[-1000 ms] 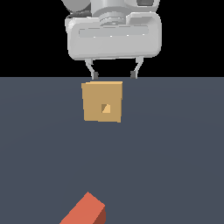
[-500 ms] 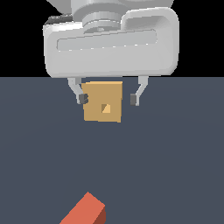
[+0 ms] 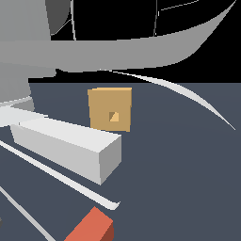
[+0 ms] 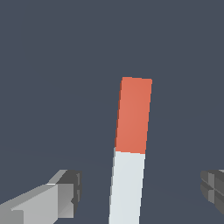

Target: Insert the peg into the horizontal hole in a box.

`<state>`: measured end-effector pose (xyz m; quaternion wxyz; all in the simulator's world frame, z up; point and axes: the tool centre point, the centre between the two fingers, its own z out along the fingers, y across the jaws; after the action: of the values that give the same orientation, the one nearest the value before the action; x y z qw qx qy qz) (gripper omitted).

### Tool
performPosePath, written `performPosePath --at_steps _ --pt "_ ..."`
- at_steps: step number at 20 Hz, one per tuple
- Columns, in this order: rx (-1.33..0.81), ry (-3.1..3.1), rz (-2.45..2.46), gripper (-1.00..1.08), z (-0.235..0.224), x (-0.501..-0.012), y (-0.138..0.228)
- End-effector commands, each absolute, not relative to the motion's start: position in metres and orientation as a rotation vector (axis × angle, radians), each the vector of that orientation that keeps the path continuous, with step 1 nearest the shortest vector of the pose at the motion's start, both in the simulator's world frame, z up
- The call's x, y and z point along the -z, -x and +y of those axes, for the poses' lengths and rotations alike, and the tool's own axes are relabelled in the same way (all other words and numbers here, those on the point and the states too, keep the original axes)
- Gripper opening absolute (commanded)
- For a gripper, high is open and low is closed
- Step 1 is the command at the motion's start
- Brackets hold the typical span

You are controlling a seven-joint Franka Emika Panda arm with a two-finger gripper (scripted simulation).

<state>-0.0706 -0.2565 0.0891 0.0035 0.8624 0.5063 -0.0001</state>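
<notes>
Peg lying free on the desk, jaws spread

The peg (image 4: 129, 148) lies flat between the parted fingers (image 4: 65, 194), untouched; in the exterior view the box (image 3: 110, 109) with its hole (image 3: 113, 116) stands at 12 o'clock from the peg's red end.

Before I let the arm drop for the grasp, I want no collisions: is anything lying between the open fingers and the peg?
Nothing visible does. In the wrist view the peg lies alone on the bare dark surface, with the two fingers spread either side of its whitish end and apart from it. The box stands well away from the peg.
</notes>
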Motion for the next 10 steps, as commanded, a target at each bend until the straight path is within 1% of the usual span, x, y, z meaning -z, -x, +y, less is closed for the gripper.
performPosePath --at_steps 1,5,10 --pt "0.000 -2.740 1.527 1.00 -0.277 -0.078 0.083" --pt "0.001 -2.771 1.475 1.00 -0.294 -0.069 0.095" --pt "0.003 -2.776 1.469 1.00 -0.296 -0.067 0.097"
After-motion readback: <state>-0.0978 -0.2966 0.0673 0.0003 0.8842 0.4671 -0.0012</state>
